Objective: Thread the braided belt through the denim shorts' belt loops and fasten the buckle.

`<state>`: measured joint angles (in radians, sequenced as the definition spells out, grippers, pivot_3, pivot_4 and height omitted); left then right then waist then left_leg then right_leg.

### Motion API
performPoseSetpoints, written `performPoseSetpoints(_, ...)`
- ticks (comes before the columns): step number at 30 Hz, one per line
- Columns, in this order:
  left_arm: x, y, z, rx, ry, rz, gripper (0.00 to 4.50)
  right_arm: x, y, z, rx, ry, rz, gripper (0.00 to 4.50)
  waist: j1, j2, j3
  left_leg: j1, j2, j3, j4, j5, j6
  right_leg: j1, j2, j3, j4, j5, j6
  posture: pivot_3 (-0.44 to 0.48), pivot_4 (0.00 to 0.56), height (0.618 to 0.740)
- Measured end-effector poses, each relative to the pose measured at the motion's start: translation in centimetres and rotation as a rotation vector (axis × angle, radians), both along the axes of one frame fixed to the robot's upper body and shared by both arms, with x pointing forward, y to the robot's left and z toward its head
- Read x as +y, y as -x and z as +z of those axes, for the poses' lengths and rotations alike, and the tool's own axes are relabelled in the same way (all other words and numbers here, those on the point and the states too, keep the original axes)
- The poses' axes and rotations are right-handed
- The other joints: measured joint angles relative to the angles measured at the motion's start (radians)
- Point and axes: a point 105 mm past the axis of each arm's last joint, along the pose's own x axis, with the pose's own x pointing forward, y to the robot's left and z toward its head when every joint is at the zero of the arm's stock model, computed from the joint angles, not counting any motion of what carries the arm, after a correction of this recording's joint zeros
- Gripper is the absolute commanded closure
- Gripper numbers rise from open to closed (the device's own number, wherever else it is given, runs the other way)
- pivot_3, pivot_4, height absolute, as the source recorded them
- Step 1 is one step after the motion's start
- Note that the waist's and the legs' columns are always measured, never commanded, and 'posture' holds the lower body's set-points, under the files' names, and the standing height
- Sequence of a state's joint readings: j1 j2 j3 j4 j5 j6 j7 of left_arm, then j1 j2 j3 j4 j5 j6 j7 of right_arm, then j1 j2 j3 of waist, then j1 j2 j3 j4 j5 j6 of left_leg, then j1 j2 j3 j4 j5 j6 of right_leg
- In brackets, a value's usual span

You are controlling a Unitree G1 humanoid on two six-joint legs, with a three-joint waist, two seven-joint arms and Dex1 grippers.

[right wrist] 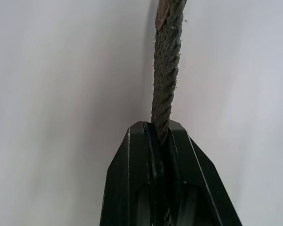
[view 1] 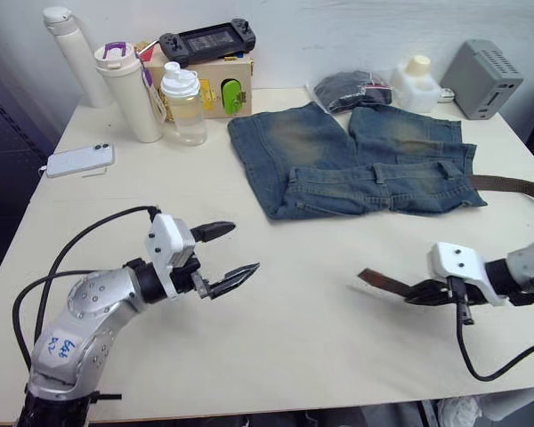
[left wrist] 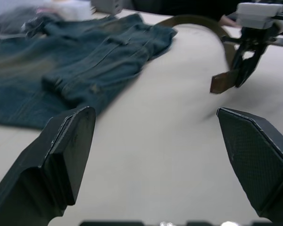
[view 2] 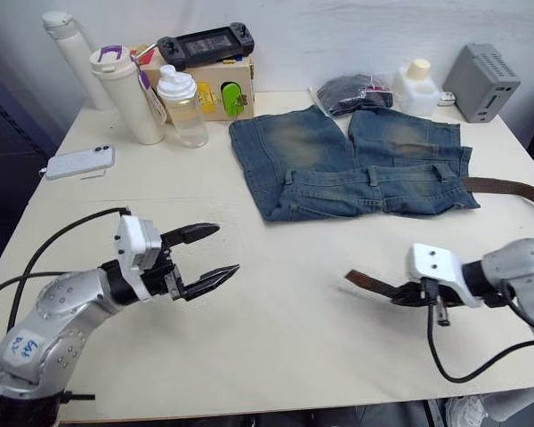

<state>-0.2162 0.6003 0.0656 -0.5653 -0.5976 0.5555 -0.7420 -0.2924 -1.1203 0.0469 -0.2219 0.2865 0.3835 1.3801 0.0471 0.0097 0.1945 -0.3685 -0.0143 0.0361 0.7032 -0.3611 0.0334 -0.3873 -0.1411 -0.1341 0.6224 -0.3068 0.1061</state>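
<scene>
Holding the belt (view 1: pixel 387 283) near its tip, the right gripper (view 1: pixel 427 292) is clamped tight; left gripper (view 1: pixel 221 256) gapes wide. Shorts (view 1: pixel 356 160) lie beyond both fingers, and next comes passing the tip to the left gripper, I guess.

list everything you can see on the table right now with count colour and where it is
denim shorts: one, faded blue, flat at the table's far middle
braided belt: one, brown, tip end held near the right front
phone: one, white, far left
bottles: three, white and clear, far left corner
game console: one, black, on a box at the back
bagged cloth: one, dark, behind the shorts
grey box: one, far right corner
left gripper: open, above the near left
right gripper: shut on the belt
</scene>
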Motion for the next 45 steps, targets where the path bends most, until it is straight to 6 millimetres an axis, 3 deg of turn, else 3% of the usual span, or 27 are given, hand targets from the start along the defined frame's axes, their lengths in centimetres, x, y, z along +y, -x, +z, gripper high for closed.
performPoseSetpoints(3, -2.2, 0.6, 0.6, -0.022, -0.039, -0.180, 0.00, 4.3, 0.4, 1.8, -0.071, -0.050, 0.124, 4.48, 0.000, 0.000, 0.000, 0.000, 0.000, 0.000, 0.000, -0.001, -0.001, 0.000, 0.002, 0.000, 0.000, 0.000, 0.000, 0.000, 0.150, 0.690)
performPoseSetpoints(5, -3.5, 0.9, -0.2, 0.004, -0.088, -0.295, 0.00, 6.4, 1.0, 1.9, -0.076, -0.070, 0.180, 4.48, 0.004, 0.000, 0.000, -0.002, 0.000, -0.001, 0.000, -0.001, -0.001, 0.000, 0.005, -0.001, 0.000, 0.000, 0.000, 0.000, 0.150, 0.690)
performPoseSetpoints(13, -5.1, 0.0, -1.4, 0.088, -0.122, -0.427, 0.00, 7.5, 1.7, 1.1, -0.033, -0.083, 0.183, 4.48, 0.000, -0.001, 0.000, -0.002, 0.000, 0.000, 0.000, 0.000, 0.000, 0.000, 0.007, 0.000, 0.002, 0.001, 0.002, 0.000, 0.150, 0.690)
performPoseSetpoints(16, -5.1, -0.3, -1.7, 0.103, -0.121, -0.431, 0.77, 7.7, 1.8, 1.1, -0.031, -0.089, 0.179, 4.50, -0.004, -0.001, 0.000, -0.002, 0.000, 0.000, 0.000, 0.000, 0.000, -0.001, 0.007, 0.000, 0.003, 0.001, 0.002, 0.000, 0.150, 0.690)
performPoseSetpoints(21, -5.5, -0.4, -1.8, 0.104, -0.101, -0.443, 3.02, 7.8, 1.8, 0.9, -0.031, -0.100, 0.150, 4.50, -0.007, -0.001, 0.000, -0.003, 0.000, 0.000, 0.000, 0.000, 0.000, -0.001, 0.007, 0.000, 0.003, 0.001, 0.002, 0.000, 0.150, 0.690)
performPoseSetpoints(24, -5.3, -0.7, -2.2, 0.107, -0.117, -0.428, 4.07, 7.9, 1.8, 0.9, -0.039, -0.105, 0.143, 4.50, -0.007, -0.001, 0.000, -0.003, 0.000, 0.000, 0.001, 0.000, 0.000, -0.001, 0.007, 0.000, 0.003, 0.001, 0.002, 0.000, 0.150, 0.690)
performPoseSetpoints(32, -5.2, -0.8, -2.3, 0.082, -0.137, -0.419, 4.07, 7.9, 1.3, 0.9, -0.050, -0.131, 0.093, 4.50, -0.009, -0.001, 0.000, -0.003, 0.000, 0.000, 0.001, 0.000, 0.001, -0.001, 0.007, 0.000, 0.003, 0.001, 0.002, 0.000, 0.150, 0.690)
performPoseSetpoints(38, -5.0, -1.4, -2.2, 0.134, -0.074, -0.349, 4.18, 7.6, 0.0, 3.2, -0.101, -0.303, -0.056, 1.97, -0.009, -0.001, 0.000, -0.003, 0.000, -0.001, 0.000, 0.000, 0.001, -0.001, 0.006, 0.000, 0.003, 0.001, 0.002, 0.000, 0.150, 0.690)
performPoseSetpoints(42, -5.5, -1.5, -2.0, 0.296, 0.135, -0.270, 4.18, 4.7, -0.8, 6.7, -0.132, -0.517, -0.267, 0.07, 0.000, -0.002, 0.001, -0.004, 0.000, -0.002, 0.001, 0.000, 0.001, -0.001, 0.003, 0.001, 0.003, 0.001, 0.002, 0.000, 0.150, 0.690)
performPoseSetpoints(45, -5.5, -1.7, -1.5, 0.381, 0.248, -0.216, 4.18, 3.6, 0.6, 8.7, -0.059, -0.698, -0.302, 0.02, 0.003, -0.002, 0.001, -0.003, 0.000, -0.002, 0.001, 0.000, 0.001, 0.000, 0.001, 0.000, 0.003, 0.001, 0.002, 0.000, 0.150, 0.690)
